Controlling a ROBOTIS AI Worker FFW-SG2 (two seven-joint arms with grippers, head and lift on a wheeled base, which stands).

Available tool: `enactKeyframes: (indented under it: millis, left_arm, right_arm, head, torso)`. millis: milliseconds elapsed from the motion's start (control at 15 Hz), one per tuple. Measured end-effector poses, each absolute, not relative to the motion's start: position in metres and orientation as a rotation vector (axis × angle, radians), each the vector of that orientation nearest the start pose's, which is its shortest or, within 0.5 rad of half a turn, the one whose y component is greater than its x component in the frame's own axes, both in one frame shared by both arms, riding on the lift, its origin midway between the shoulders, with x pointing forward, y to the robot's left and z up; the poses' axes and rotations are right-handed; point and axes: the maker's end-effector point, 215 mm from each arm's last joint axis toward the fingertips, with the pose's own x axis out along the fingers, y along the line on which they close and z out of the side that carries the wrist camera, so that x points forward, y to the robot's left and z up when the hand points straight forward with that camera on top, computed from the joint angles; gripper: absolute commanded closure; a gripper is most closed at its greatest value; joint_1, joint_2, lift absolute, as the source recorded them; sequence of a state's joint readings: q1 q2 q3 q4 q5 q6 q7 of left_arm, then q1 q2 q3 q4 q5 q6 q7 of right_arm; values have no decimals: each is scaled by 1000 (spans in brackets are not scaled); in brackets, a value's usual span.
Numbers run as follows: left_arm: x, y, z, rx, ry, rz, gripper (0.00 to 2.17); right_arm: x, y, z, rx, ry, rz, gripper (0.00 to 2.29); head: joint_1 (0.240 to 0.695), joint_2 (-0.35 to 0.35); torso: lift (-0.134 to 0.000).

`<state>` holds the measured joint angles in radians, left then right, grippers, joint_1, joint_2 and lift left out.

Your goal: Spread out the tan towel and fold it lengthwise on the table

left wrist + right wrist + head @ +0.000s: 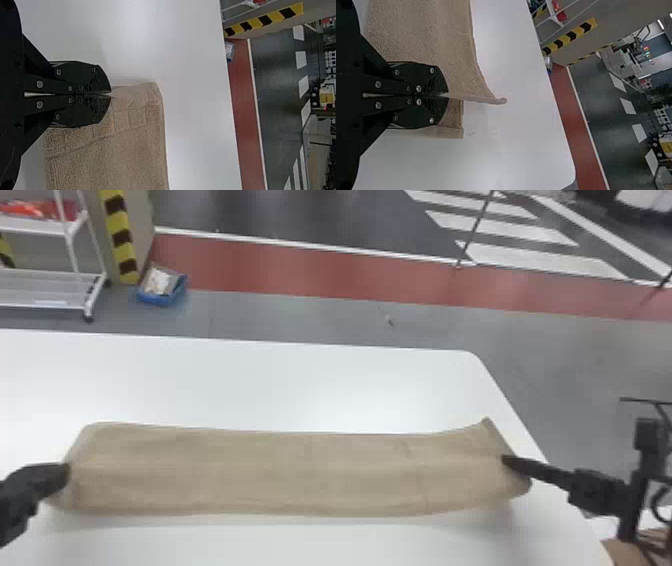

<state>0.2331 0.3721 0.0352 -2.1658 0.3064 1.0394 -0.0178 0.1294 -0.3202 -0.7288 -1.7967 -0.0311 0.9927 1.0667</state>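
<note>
Two black hands have their fingers closed on the tan towel (300, 475), the left hand (111, 94) pinching it toward the table's left side, the right hand (447, 95) near the table's right edge; the towel spans the table (300, 385) as a long, mostly smooth strip; spreading looks largely done, and a lower layer beyond the right hand suggests the lengthwise fold is well along, though I cannot tell whether the layers match throughout; what seems left is settling both ends flat on the table, evening the raised far corner, then letting go.
</note>
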Motion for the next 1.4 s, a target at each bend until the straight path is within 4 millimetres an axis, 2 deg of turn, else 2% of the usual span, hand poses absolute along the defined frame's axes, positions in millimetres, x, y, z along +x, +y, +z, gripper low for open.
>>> enactKeyframes:
  millis: [200, 400, 533, 667, 800, 933, 1133, 1267, 1400]
  left_arm:
    - [459, 272, -430, 126, 693, -157, 1355]
    - [462, 264, -433, 124, 696, -174, 1355]
    - [463, 265, -435, 125, 702, -172, 1355]
    - [467, 268, -438, 126, 706, -166, 1355]
    - [475, 273, -439, 125, 708, -159, 1355]
    - [487, 279, -437, 122, 705, -149, 1355]
    - [521, 290, -426, 100, 692, -142, 1355]
    - [554, 300, -407, 86, 657, -129, 1355]
    - [584, 305, -380, 73, 600, -119, 1355]
  right_arm:
    - [380, -497, -389, 301, 554, 317, 1656]
    - [368, -507, -386, 268, 492, 365, 1656]
    - [370, -514, -400, 245, 529, 330, 1656]
    - [383, -515, -406, 255, 553, 302, 1656]
    - [411, -512, -400, 298, 556, 292, 1656]
    - [447, -509, -392, 318, 547, 274, 1656]
    - [515, -499, -376, 345, 516, 265, 1656]
    - [560, -497, -360, 361, 482, 251, 1656]
    - [592, -499, -342, 355, 431, 236, 1656]
  head:
    - [695, -292]
    - [695, -318]
    - [695, -326]
    - [695, -318]
    - [695, -302]
    - [695, -278]
    - [695, -224]
    - [695, -201]
    - [695, -184]
  torso:
    - [-124]
    - [-124]
    - [-124]
    - [-124]
    - [-124]
    - [-124]
    - [-124]
    - [-124]
    - [-124]
